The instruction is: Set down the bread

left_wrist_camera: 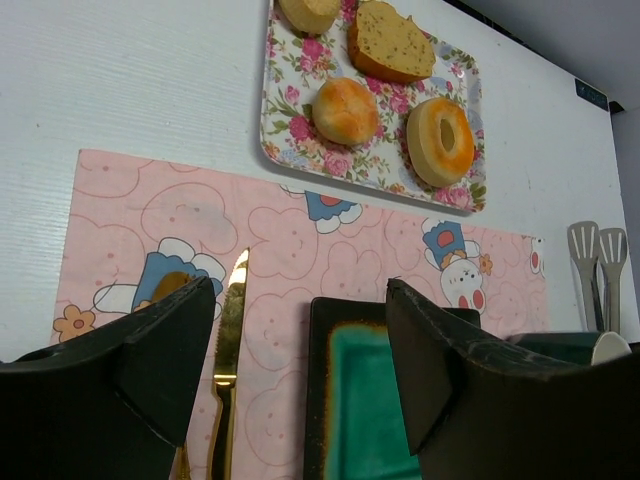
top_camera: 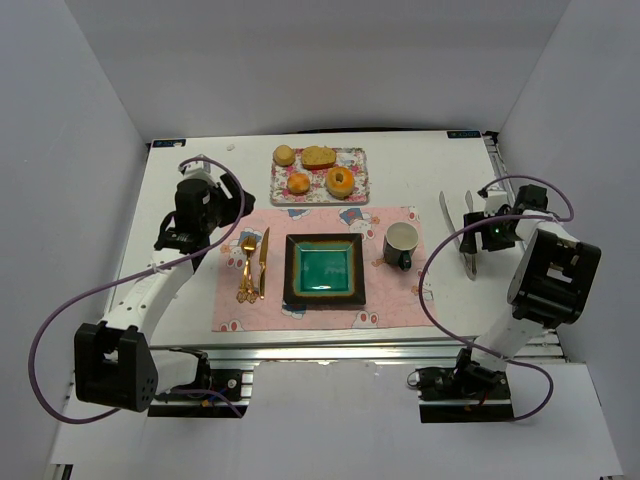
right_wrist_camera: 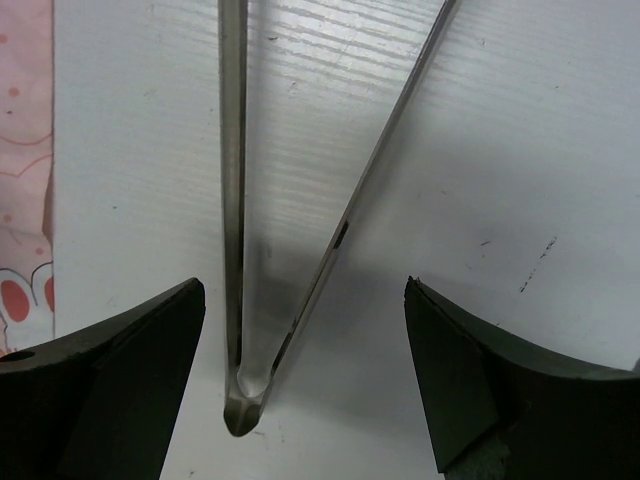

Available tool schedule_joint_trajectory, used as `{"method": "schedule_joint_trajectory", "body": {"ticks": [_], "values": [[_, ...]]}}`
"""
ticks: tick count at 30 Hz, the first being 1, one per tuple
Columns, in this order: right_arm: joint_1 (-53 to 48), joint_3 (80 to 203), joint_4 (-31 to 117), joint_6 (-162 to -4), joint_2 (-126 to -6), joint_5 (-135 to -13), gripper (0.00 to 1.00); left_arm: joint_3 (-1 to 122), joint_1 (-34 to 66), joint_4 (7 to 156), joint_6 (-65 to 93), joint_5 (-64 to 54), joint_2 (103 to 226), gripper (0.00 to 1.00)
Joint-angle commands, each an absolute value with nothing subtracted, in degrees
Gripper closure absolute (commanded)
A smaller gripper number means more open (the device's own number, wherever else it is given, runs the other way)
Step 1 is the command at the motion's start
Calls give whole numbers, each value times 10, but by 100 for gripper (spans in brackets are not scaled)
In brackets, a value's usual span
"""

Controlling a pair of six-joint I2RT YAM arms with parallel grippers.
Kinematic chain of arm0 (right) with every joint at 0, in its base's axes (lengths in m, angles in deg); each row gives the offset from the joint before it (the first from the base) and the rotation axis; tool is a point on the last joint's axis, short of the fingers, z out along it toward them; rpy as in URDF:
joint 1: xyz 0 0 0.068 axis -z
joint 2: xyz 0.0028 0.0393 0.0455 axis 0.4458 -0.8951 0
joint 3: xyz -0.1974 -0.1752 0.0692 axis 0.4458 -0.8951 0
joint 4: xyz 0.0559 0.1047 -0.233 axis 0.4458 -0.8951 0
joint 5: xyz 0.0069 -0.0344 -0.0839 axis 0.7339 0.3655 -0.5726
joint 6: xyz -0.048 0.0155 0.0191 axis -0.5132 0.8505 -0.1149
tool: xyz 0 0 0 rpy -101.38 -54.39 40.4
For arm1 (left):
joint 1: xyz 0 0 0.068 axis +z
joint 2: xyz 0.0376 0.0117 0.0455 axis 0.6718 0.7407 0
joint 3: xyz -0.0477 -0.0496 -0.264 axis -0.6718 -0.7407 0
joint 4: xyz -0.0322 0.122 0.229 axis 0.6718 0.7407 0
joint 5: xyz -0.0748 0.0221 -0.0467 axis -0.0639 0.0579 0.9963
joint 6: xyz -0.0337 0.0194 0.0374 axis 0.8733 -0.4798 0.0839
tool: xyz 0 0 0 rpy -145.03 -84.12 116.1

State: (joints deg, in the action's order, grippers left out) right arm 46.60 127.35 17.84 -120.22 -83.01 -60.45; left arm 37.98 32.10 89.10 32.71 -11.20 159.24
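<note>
The bread [top_camera: 340, 181] is a golden-orange ring with a centre hole. It lies at the right end of the floral tray [top_camera: 352, 194] at the back; it also shows in the left wrist view [left_wrist_camera: 441, 140]. My left gripper [top_camera: 186, 236] is open and empty, left of the pink placemat [top_camera: 390, 300]; in the left wrist view it [left_wrist_camera: 300, 365] hovers over the mat, well short of the tray. My right gripper [top_camera: 480, 236] is open, low over metal tongs [right_wrist_camera: 236, 300], whose joined end lies between the fingers [right_wrist_camera: 455, 370] untouched. A dark square plate with a teal centre [top_camera: 296, 300] sits mid-mat.
A round orange bun [left_wrist_camera: 345, 110], a tan loaf slice [left_wrist_camera: 392, 45] and another bun [left_wrist_camera: 310, 12] share the tray. A gold knife [top_camera: 263, 262] and fork [top_camera: 246, 268] lie left of the plate, a green-and-white mug [top_camera: 401, 244] right of it. White walls enclose the table.
</note>
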Motion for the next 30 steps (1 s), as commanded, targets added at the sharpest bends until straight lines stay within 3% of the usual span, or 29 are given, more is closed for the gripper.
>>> {"method": "schedule_joint_trajectory", "body": {"ticks": [1, 10, 22, 28, 30], "values": [[461, 1278, 220, -1190, -840, -612, 15, 395, 320, 888, 333, -126, 1580, 21], [414, 1252, 293, -1148, -857, -676, 17, 396, 320, 881, 342, -126, 1580, 21], [405, 1254, 275, -1156, -893, -714, 36, 389, 320, 886, 347, -149, 1565, 21], [405, 1251, 255, -1168, -905, -712, 55, 385, 320, 886, 350, -150, 1557, 21], [405, 1249, 256, -1172, -902, -711, 66, 384, 320, 886, 351, -150, 1556, 21]]}}
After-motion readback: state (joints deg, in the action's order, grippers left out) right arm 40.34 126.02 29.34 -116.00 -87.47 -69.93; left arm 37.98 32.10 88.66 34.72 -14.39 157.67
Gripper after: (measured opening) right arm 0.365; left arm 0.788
